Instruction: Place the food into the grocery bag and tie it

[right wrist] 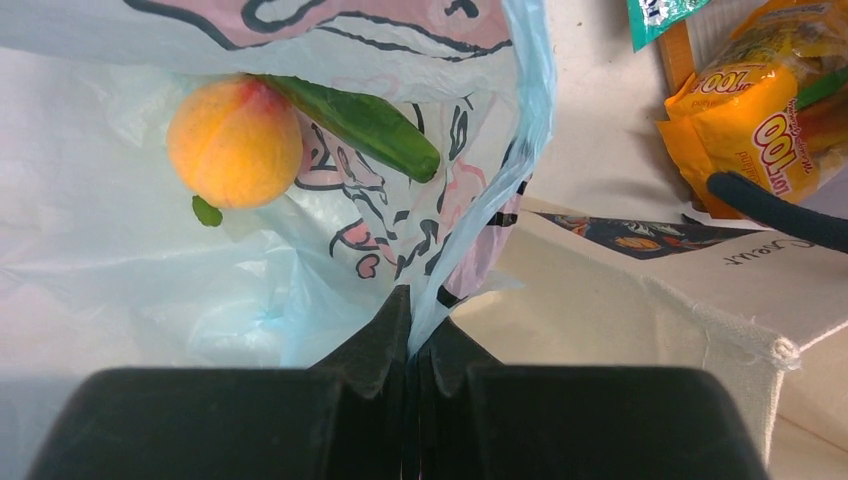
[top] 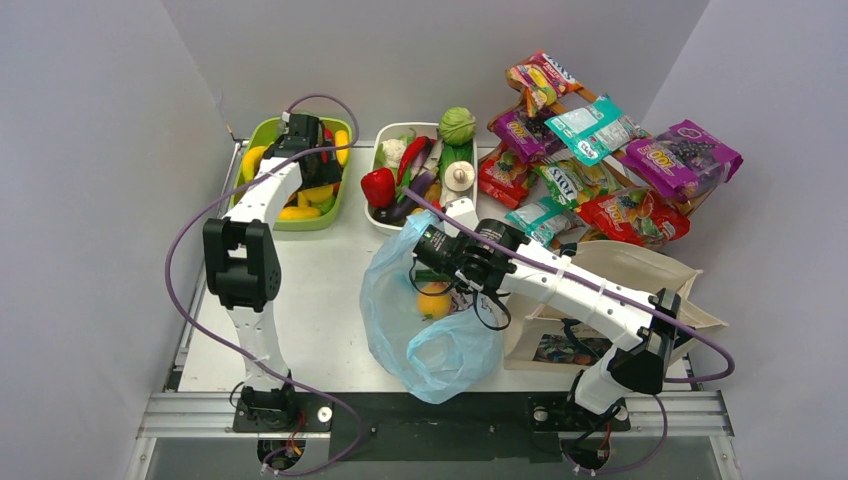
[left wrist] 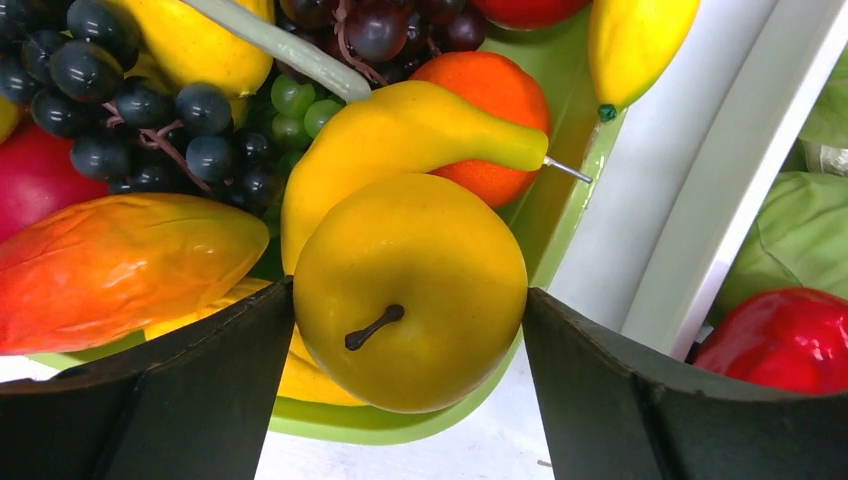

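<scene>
Yellow toy fruit, likely light, rigid, slick: left fingers wide apart, flanking its girth; right fingers pinched shut on flimsy grocery bag rim.

Soft, even overhead light; crisp from above, softer close up.

In the top view the white table is bright and evenly lit, with only faint shadows beneath the arms. The glossy snack packets at its far right corner show small glints, and the walls splay outward toward the frame edges. In the left wrist view colours are saturated: the yellow apple has a broad dull sheen, and the fingers of the left pincer are near-black and blurred. In the right wrist view the grocery bag is pale and nearly washed out, and the right pincer is dark and out of focus.
</scene>
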Robot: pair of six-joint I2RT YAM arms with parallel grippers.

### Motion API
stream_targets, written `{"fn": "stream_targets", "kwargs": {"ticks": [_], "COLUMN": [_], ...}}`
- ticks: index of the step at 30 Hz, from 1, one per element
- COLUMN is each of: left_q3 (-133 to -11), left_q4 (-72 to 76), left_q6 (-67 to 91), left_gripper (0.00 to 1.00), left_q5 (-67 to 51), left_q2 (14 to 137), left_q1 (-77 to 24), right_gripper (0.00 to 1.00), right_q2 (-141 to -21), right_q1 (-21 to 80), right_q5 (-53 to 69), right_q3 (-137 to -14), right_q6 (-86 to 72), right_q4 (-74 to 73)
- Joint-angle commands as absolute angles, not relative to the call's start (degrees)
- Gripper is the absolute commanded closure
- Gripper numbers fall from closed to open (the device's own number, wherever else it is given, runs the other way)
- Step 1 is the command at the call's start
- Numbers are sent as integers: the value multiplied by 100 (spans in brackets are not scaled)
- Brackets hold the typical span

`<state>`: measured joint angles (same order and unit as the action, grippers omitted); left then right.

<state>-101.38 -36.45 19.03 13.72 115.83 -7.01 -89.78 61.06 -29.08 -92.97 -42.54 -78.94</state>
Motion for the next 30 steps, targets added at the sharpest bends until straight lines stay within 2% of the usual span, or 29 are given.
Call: {"fn": "stream_targets", "kwargs": {"ticks": [1, 3, 5, 6, 7, 9, 10, 11, 12, 24, 30], "left_q3": [-10516, -10491, -10437, -10421, -10388, -10348, -10338, -10303, -10271, -9041, -8215], "left_q4": [-3573, -3588, -3563, -3543, -3542, -3552, -3595, -3630, -3683, -4333, -4668], "left_q6": [1883, 1893, 1898, 1894, 1895, 1902, 1914, 1977, 2021, 2360, 2694], "left_gripper": [20, 26, 38, 50, 56, 76, 82, 93, 98, 100, 100], "left_q5": [1487, 1521, 1536, 1520, 1503, 1427, 1398, 1389, 1356, 744, 903], "left_q2": [11735, 11736, 11704, 11656, 11624, 11491, 11376, 11309, 11148, 8859, 7185], "left_q1": [-667, -666, -663, -662, -665, -674, -683, -689, -704, -1011, -1869], "right_gripper": [100, 100, 100, 100, 100, 100, 100, 100, 100, 100, 100], "right_q2": [-8824, -8842, -8847, -8853, -8862, -8866, -8870, -8873, -8876, -8974, -9050], "right_q1": [6060, 6060, 6068, 6072, 6073, 6071, 6068, 6071, 6064, 6040, 6022], "right_q5": [-2882, -2855, -2834, -2831, -2826, -2802, -2803, -2795, -2790, -2705, -2707], "right_q3": [-9286, -9308, -9320, -9328, -9331, -9340, -9342, -9351, -9356, -9338, -9392], "right_q6": [-4203, -4201, -4201, -4201, -4201, -4201, -4201, -4190, -4182, -4201, -4177], "right_q4": [-7744, -7749, -7744, -7741, -7738, -7738, -7733, -7725, -7703, -7512, -7484]}}
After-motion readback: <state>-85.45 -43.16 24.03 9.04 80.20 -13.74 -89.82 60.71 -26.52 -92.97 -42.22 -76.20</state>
